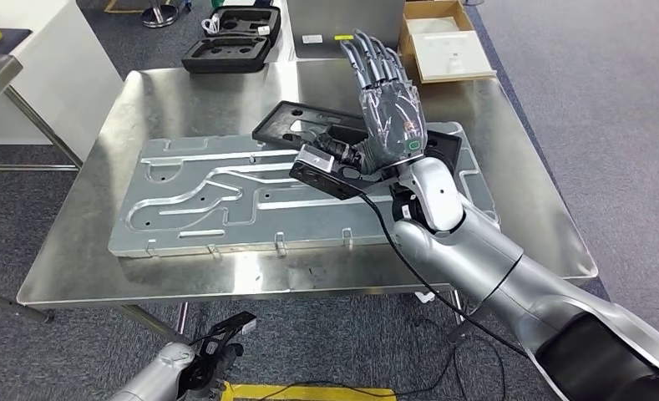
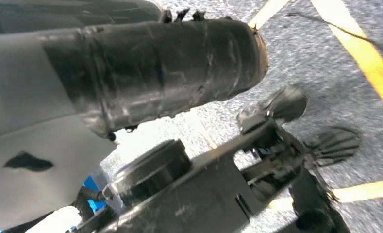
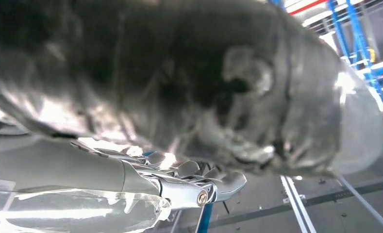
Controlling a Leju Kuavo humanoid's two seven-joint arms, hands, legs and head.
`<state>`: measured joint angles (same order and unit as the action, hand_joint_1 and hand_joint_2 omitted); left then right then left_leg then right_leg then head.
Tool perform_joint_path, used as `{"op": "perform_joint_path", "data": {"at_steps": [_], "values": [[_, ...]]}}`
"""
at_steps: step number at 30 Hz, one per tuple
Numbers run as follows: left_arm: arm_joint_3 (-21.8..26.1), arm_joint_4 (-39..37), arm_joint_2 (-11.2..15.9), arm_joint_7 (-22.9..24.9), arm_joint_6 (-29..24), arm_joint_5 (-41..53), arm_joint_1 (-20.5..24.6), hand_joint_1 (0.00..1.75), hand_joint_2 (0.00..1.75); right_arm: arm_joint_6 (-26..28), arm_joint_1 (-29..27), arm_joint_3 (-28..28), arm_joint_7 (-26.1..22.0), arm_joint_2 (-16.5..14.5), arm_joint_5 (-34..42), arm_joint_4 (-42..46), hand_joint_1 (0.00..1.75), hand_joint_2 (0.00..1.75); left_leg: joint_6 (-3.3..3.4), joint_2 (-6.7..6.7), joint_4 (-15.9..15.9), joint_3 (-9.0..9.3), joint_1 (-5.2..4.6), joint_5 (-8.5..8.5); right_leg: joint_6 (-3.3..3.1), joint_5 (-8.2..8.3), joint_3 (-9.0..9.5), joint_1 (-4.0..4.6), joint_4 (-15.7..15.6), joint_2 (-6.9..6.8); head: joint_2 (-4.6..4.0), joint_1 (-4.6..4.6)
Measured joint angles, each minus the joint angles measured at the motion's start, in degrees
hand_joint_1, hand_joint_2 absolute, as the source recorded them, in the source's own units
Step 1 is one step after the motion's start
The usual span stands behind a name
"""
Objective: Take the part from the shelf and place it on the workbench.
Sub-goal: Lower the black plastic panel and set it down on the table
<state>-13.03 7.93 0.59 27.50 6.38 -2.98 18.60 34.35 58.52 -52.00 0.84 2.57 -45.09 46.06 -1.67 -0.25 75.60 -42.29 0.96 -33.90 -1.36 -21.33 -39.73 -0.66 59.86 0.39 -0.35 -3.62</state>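
The black flat part (image 1: pixel 302 124) lies on the steel workbench (image 1: pixel 100 251), partly across the far edge of a large grey machined plate (image 1: pixel 225 200). My right hand (image 1: pixel 386 96) is raised just above the part's right end, fingers spread and pointing away from me, holding nothing. In the right wrist view its silver fingers (image 3: pixel 189 187) stretch out with nothing between them. My left hand (image 1: pixel 213 349) hangs low in front of the bench, over the floor, with its dark fingers (image 2: pixel 286 145) apart and nothing in them.
An open black foam-lined case (image 1: pixel 234 38) and an open cardboard box (image 1: pixel 444 42) stand behind the bench. A white cabinet (image 1: pixel 50 67) is at the left. A black cable (image 1: pixel 426 288) runs from my right wrist down over the bench's front edge. Yellow tape (image 1: pixel 309 391) marks the floor.
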Motion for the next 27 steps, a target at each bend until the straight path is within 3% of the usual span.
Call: {"op": "perform_joint_path", "data": {"at_steps": [1,3,4,5,7,9,11,13,14,15,16,18,20,21,23,24,25,27], "values": [[-0.1,0.0,0.1,0.0,-0.3,0.0,0.0,0.00,0.00,0.1,-0.4,0.4,-0.2,0.0,0.1,1.3,0.00,0.00,0.17,0.00,-2.7,2.42,-0.02,0.83,0.09,0.53,-0.64,0.03,0.0,0.03,0.00,0.01],[-0.5,0.0,0.4,0.0,-0.8,0.0,0.1,0.00,0.00,0.4,-0.8,1.4,-0.4,0.1,0.3,4.3,0.00,0.00,0.69,-0.01,-11.3,8.77,-0.22,2.73,0.48,1.58,-1.59,0.09,0.0,0.11,0.00,-0.01],[-0.7,0.0,0.6,0.0,-0.9,0.1,0.2,0.00,0.00,0.5,-0.9,2.0,-0.5,0.2,0.3,5.9,0.00,0.00,1.01,-0.04,-14.6,10.85,-0.42,3.39,0.79,2.08,-1.84,0.10,-0.1,0.10,0.00,0.07],[-0.9,0.0,0.7,0.0,-1.0,0.1,0.3,0.00,0.00,0.7,-0.9,2.6,-0.4,0.2,0.2,7.5,0.00,0.00,1.32,-0.07,-16.3,11.75,-0.65,3.69,1.14,2.58,-1.96,0.10,-0.2,0.07,0.00,0.08],[-1.0,0.0,0.9,0.0,-1.4,0.0,0.3,0.00,0.00,1.4,-1.5,3.5,-0.3,0.5,0.3,10.9,0.00,0.00,2.01,-0.07,-16.7,11.29,-0.94,4.62,1.93,3.67,-1.99,0.09,-0.9,-0.03,0.00,0.21],[-1.0,0.0,0.9,0.0,-1.8,-0.2,0.0,0.00,0.00,2.6,-2.7,4.7,-0.1,1.0,0.6,14.8,0.00,0.00,2.78,0.21,-17.2,10.75,-0.71,6.08,2.56,2.89,-2.47,0.04,-0.7,-0.04,0.00,0.30],[-1.0,0.0,0.9,0.0,-1.8,-0.5,-0.3,0.00,0.00,4.1,-3.9,6.5,0.4,1.8,1.0,19.1,0.00,0.00,3.53,0.57,-17.6,9.71,-0.48,7.64,2.93,-2.29,-4.03,-0.07,3.6,-0.07,0.00,0.39],[-1.0,0.0,1.0,0.0,-1.5,-0.5,-0.7,0.00,0.00,5.2,-6.0,9.0,0.7,2.5,1.4,23.8,0.00,0.00,3.88,0.70,-17.6,8.28,-0.50,8.81,3.23,-7.94,-5.63,-0.10,11.2,-0.11,0.00,0.44],[-1.1,0.0,1.1,0.0,-1.6,-0.6,-1.0,0.00,0.00,5.6,-7.9,10.5,0.3,2.6,1.9,26.2,0.00,0.00,3.88,0.70,-17.6,7.60,-0.52,9.33,3.35,-9.01,-5.73,-0.10,14.2,-0.10,0.00,0.45],[-1.1,0.0,1.1,0.0,-2.0,-1.0,-1.3,0.00,0.00,5.8,-10.4,12.4,-0.6,2.7,2.7,28.5,0.00,0.00,3.83,0.68,-17.5,6.88,-0.52,9.88,3.40,-8.79,-4.97,-0.10,15.6,-0.11,0.00,0.45],[-1.1,0.0,1.1,0.0,-2.7,-1.6,-1.6,0.00,0.00,5.9,-13.4,14.7,-2.1,2.6,4.1,30.9,0.00,0.00,3.74,0.63,-17.5,6.12,-0.53,10.43,3.37,-7.71,-3.24,-0.11,15.1,-0.11,0.00,0.46],[-1.1,0.0,1.1,0.0,-4.3,-3.1,-2.2,0.00,0.00,5.9,-19.0,20.1,-5.9,2.2,7.3,35.1,0.00,0.00,3.35,0.46,-17.1,4.62,-0.55,11.41,3.11,-6.25,2.61,-0.11,9.0,-0.14,0.00,0.45],[-1.1,0.1,1.2,0.0,-6.3,-5.5,-2.5,0.00,0.00,5.9,-23.1,25.3,-9.1,1.6,9.5,38.3,0.00,0.00,2.75,0.38,-16.8,3.60,-0.69,12.23,2.69,-7.23,7.71,0.16,1.9,-0.13,0.00,0.34],[-1.1,0.1,1.2,0.0,-7.5,-7.0,-2.6,0.00,0.00,5.9,-25.1,27.7,-10.1,1.4,10.3,39.4,0.00,0.00,2.43,0.38,-16.8,3.39,-0.74,12.68,2.43,-7.82,8.89,0.36,0.0,-0.13,0.00,0.40],[-1.0,0.1,1.3,-0.2,-9.8,-9.8,-3.0,0.00,0.00,5.8,-29.6,32.2,-11.7,0.6,12.0,40.2,0.00,0.00,1.76,0.35,-17.2,3.23,-0.57,13.67,1.69,-7.03,8.71,0.54,-1.1,-0.20,0.00,0.58],[-0.9,0.1,1.3,-0.3,-10.7,-10.5,-3.2,0.00,0.00,5.8,-31.8,34.2,-12.7,0.2,12.9,40.1,0.00,0.00,1.47,0.32,-17.1,2.88,-0.46,13.30,1.25,-6.40,8.34,0.48,-1.4,-0.31,0.00,0.66],[-0.7,0.1,1.3,-0.4,-11.5,-11.0,-3.5,0.00,0.00,5.7,-33.8,36.3,-13.8,-0.3,13.7,39.7,0.00,0.00,1.19,0.29,-16.1,2.29,-0.36,11.81,0.77,-5.63,7.74,0.34,-1.6,-0.42,0.00,0.49],[-0.4,0.1,1.3,-0.8,-13.2,-12.2,-3.9,0.00,0.00,5.7,-37.3,40.2,-16.1,-1.2,14.8,37.8,0.00,0.00,0.76,0.26,-11.0,0.69,-0.27,6.11,0.15,-4.11,6.21,0.16,-1.8,-0.60,0.00,0.08]]}}
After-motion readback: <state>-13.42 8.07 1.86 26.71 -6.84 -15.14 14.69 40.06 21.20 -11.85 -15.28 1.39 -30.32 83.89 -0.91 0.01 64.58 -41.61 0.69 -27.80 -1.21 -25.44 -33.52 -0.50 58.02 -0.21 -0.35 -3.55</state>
